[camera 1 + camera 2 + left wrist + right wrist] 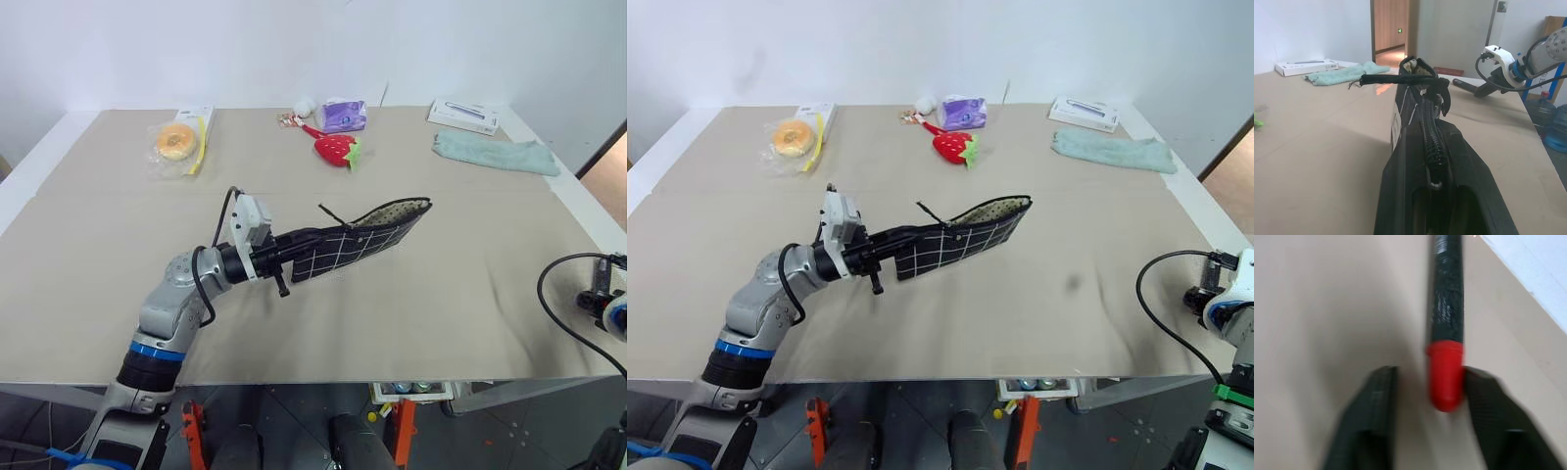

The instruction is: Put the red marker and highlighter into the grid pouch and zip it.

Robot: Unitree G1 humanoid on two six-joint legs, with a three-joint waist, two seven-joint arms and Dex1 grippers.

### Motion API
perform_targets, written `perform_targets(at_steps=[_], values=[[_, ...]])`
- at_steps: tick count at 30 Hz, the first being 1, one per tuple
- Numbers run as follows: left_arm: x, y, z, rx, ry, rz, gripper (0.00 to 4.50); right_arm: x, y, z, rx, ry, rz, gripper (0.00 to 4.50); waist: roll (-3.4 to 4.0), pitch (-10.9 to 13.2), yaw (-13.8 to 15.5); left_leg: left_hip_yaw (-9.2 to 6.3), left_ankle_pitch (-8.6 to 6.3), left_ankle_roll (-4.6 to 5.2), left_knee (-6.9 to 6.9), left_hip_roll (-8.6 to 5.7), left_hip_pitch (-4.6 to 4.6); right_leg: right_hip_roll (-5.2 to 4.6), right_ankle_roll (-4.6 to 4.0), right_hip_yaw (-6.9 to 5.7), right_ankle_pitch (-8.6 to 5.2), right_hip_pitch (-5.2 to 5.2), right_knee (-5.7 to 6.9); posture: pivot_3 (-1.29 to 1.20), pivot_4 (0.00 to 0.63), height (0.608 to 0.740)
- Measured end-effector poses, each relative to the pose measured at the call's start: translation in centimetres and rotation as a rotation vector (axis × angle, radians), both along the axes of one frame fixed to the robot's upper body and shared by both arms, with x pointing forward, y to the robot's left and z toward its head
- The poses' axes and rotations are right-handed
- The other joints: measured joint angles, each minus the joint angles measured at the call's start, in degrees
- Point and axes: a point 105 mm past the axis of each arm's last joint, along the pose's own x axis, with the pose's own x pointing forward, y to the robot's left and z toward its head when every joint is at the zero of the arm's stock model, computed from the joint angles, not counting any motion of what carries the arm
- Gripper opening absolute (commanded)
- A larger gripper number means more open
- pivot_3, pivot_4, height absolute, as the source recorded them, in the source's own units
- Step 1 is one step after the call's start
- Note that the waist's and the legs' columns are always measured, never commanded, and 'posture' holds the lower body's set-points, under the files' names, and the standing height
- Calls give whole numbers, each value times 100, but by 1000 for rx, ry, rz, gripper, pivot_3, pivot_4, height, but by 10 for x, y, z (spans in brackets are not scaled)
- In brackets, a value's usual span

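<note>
Left gripper (277,262) clamps the soft black grid-lined fabric pouch (358,238), which droops. Right gripper (1422,391) half-open around the slim, rigid, light black-and-red marker (1445,333); one finger touches its red end, grip not yet firm.

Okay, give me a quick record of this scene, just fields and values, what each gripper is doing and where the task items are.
left gripper: shut on the grid pouch, held above the table, mouth open
right gripper: fingers either side of the red marker, one finger touching its red end, not yet clamped
red marker: lying on the table
highlighter: not spotted
far side of table: plush strawberry, teal cloth, white box
</note>
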Motion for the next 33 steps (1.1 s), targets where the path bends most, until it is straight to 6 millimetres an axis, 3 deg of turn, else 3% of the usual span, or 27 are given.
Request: perform_targets(at_steps=[1, 8, 10, 12, 15, 17, 20, 24, 28, 33], values=[[0, 0, 0, -2, 0, 0, 0, 0, -1, 1, -4, 1, 1, 397, 0, 0, 0, 0, 0, 0, 0, 0, 0, 0, 0, 0, 0, 0, 0, 0, 150, 740], [-1, -1, 1, -8, -5, -4, 0, 4, -4, 2, -16, -26, 3, 399, 0, 0, -1, 0, 0, 0, 0, 0, 0, 0, 0, 0, 0, 0, 0, 0, 150, 740], [-1, -1, 1, -6, -10, -3, 0, 13, 0, 16, -90, -97, 69, 399, 3, 2, -10, 2, 0, 0, -1, 0, 0, 0, 2, 2, 0, -1, -1, 0, 150, 740], [0, -2, 1, -1, -13, -2, 0, 25, 18, 41, -268, -157, 265, 399, 16, 8, -33, 2, 0, 0, -1, 0, 0, 0, 9, 2, -1, -2, -1, 0, 150, 740], [1, -1, 3, 6, -20, -2, 0, 40, 84, 93, -587, -243, 770, 399, 56, 19, -101, 5, 0, 0, -2, -2, 0, -3, 19, 3, -4, -2, -1, 0, 150, 740], [0, -3, 5, 9, -30, -16, 0, 37, 123, 118, -717, -264, 1029, 399, 50, 22, -134, 4, 0, -1, -2, 3, 2, 0, 19, 0, -4, 0, -1, 0, 150, 740], [0, -2, 4, 21, -29, -28, 0, 29, 156, 142, -881, -235, 1298, 399, 46, 27, -137, 5, 0, -2, 2, 1, 1, -3, 19, -1, -4, 2, -4, 0, 150, 740], [3, -1, 0, 34, -14, -32, 0, 19, 182, 155, -1077, -149, 1540, 399, 29, 37, -134, 5, 0, -3, 1, 1, -1, -4, 18, 0, -5, 2, -7, 0, 150, 740], [3, -2, 0, 39, -18, -38, 0, 15, 201, 149, -1139, -112, 1713, 399, 26, 42, -135, 5, -1, -3, 0, -1, -5, -7, 18, 0, -5, -1, -10, 0, 150, 740], [1, -3, -1, 48, -19, -54, 0, 14, 205, 154, -1276, -44, 1792, 399, 28, 45, -126, 6, -1, -3, -4, 1, -6, -8, 14, -3, -7, -2, -10, 0, 150, 740]])
